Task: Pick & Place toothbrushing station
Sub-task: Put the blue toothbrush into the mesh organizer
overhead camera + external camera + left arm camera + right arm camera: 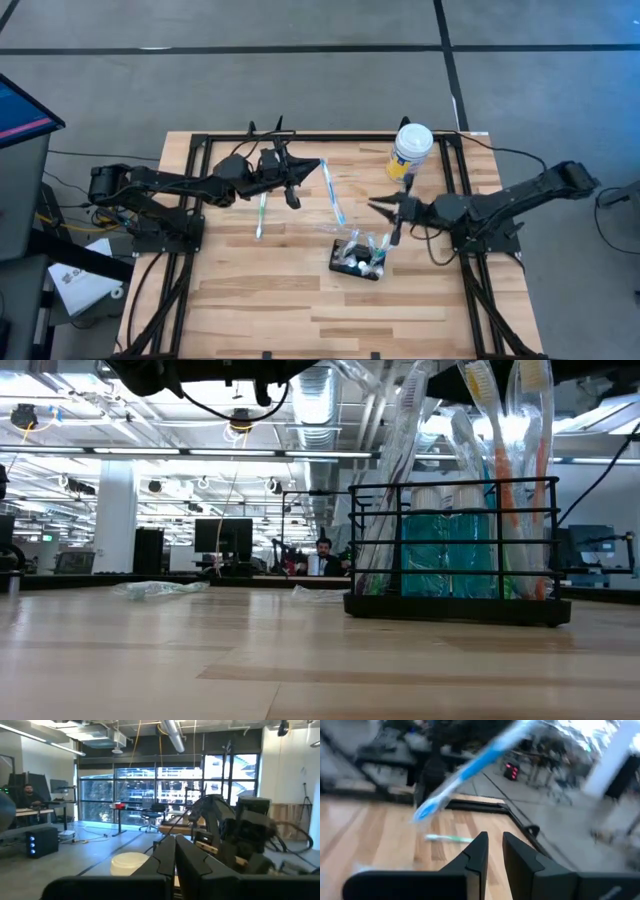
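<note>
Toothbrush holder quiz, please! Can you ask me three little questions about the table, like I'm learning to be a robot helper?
1. True or false: the black wire-frame rectangular toothbrush holder stands empty.
2. Pick one: the white-lidded, yellow-labelled round tub stands nearer to which arm? A) the left arm B) the right arm
3. Fill the gap: the fingers of the left end effector are ___ (open or shut).

Key: 1 false; 2 B; 3 shut.
</note>
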`<control>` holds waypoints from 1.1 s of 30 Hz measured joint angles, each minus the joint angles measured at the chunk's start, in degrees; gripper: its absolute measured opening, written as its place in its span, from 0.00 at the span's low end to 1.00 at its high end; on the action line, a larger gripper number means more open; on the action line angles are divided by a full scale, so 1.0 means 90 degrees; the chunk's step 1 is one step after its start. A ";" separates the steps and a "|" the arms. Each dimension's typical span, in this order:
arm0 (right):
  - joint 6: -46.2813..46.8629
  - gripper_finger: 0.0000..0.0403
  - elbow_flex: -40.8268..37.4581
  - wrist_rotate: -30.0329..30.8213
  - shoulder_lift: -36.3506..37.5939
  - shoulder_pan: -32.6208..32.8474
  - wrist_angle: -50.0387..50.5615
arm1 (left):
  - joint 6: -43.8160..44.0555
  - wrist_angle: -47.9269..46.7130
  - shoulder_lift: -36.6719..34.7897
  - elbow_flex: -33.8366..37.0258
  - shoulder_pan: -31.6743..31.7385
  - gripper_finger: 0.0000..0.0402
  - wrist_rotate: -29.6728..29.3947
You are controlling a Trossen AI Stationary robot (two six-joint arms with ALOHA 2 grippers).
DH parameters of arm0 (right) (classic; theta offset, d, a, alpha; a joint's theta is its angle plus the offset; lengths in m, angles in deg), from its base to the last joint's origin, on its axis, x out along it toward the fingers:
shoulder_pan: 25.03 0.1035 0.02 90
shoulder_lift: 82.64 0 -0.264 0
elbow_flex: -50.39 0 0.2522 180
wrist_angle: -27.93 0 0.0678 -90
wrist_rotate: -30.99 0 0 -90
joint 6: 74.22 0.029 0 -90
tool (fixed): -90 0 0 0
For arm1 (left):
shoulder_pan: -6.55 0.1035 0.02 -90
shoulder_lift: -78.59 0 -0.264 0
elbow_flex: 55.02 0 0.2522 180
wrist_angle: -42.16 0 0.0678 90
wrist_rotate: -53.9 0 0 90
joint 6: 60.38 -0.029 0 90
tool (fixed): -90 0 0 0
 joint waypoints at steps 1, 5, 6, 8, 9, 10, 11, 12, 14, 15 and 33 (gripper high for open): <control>-0.0343 0.12 0.0000 -0.0095 -0.0174 -0.0007 -0.0187 | 0.0042 0.0003 0.0000 0.0000 0.0000 0.00 0.0032; -0.1340 0.12 0.0256 0.0107 -0.0629 0.0081 -0.0375 | 0.0075 0.0003 0.0000 0.0000 0.0000 0.00 0.0114; -0.1475 0.12 0.0366 0.0132 -0.0690 0.0080 -0.0413 | 0.0083 0.0003 0.0000 0.0000 0.0000 0.00 0.0116; -0.1744 0.12 0.0561 0.0136 -0.0827 0.0078 -0.0402 | 0.0083 0.0003 0.0000 0.0000 0.0000 0.00 0.0116; -0.1911 0.12 0.0668 0.0136 -0.0920 0.0078 -0.0374 | 0.0084 0.0003 0.0000 0.0000 0.0000 0.00 0.0127; -0.2112 0.12 0.0774 0.0136 -0.1001 0.0078 -0.0347 | 0.0086 0.0001 0.0000 0.0000 0.0000 0.00 0.0164; -0.2343 0.12 0.0884 0.0136 -0.1063 0.0081 -0.0313 | 0.0087 -0.0002 0.0000 0.0000 0.0000 0.00 0.0190; -0.2593 0.12 0.0986 0.0141 -0.1138 0.0081 -0.0318 | 0.0088 -0.0002 0.0000 0.0000 0.0000 0.00 0.0194; -0.3196 0.12 0.1180 0.0154 -0.1323 0.0078 -0.0309 | 0.0088 -0.0006 0.0000 0.0000 0.0000 0.00 0.0199; -0.3497 0.12 0.1276 0.0204 -0.1436 0.0087 -0.0246 | 0.0088 -0.0006 0.0000 0.0000 0.0000 0.00 0.0203; -0.7400 0.14 0.2443 0.2827 -0.3036 0.1564 -0.0240 | 0.0711 -0.0040 0.0000 0.0000 0.0000 0.00 0.0959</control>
